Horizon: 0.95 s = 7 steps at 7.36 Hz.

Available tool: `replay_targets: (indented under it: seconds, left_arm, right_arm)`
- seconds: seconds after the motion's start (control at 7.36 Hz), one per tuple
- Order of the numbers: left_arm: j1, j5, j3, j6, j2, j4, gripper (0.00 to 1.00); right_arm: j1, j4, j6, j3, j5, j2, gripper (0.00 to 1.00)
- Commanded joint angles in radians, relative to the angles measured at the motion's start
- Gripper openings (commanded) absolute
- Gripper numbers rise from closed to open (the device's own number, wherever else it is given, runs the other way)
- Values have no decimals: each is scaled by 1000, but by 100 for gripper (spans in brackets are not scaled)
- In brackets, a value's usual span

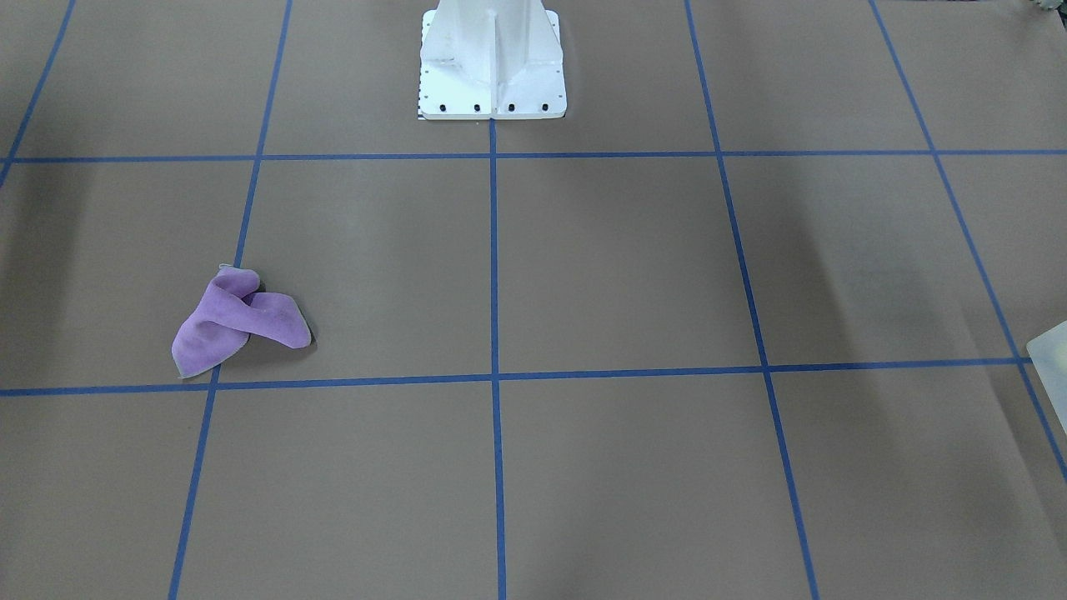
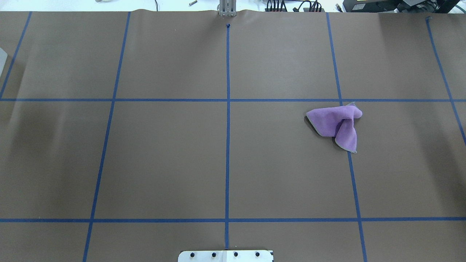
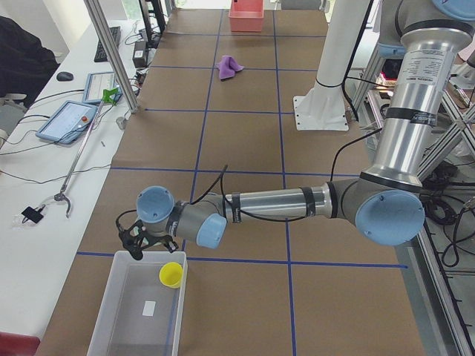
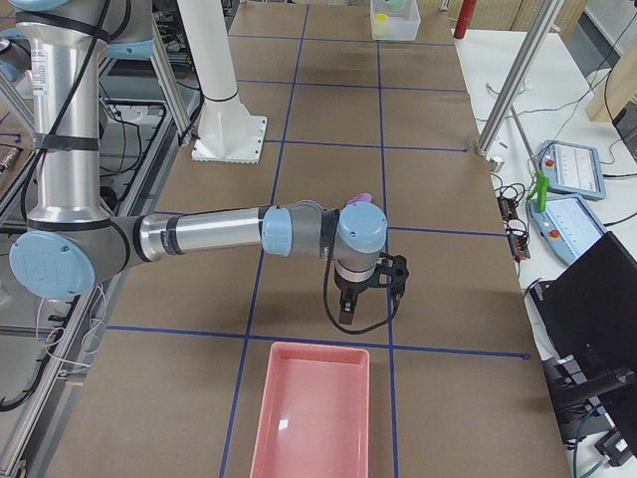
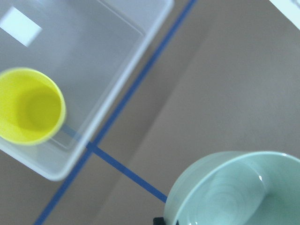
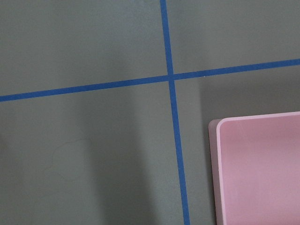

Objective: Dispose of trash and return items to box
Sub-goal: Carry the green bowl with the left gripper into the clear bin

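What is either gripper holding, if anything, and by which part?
The left gripper seemingly holds the bowl by its rim, grip barely visible; right gripper looks empty.

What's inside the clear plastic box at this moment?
The yellow cup sits in the box by one corner, plus a white label at its bottom. The teal bowl is outside it. Its near end is out of frame.

At my counter's point(image 3: 245, 297) left end, the yellow cup point(image 3: 171, 274) fills one corner of the box point(image 3: 130, 326); its remaining floor lies open.
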Motion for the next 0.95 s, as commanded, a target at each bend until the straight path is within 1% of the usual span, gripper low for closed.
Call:
replay_targets:
  seconds: [0.0,0.14,0.41,0.54,0.68,0.81]
  left_arm:
    - [-46,26,213,11,-76,-14,0]
    - [-49,91,284,17,-100,-49,0]
    - [-49,167,483,5,-187,-142,0]
    - [-49,238,523,-24,-216,-149,0]
    - [-43,285,528,-152,-221,-191,0]
    - [-38,302,571,-248,-218,-274,0]
  right_arm:
    - [-1,0,0,5,1,-1,100]
    - [-1,0,-1,8,1,-1,100]
    - [-2,2,-1,10,1,-3,100]
    - [-1,2,-1,10,1,-1,100]
    - [-2,2,-1,13,1,-5,100]
    - [-2,0,-1,22,1,-8,100]
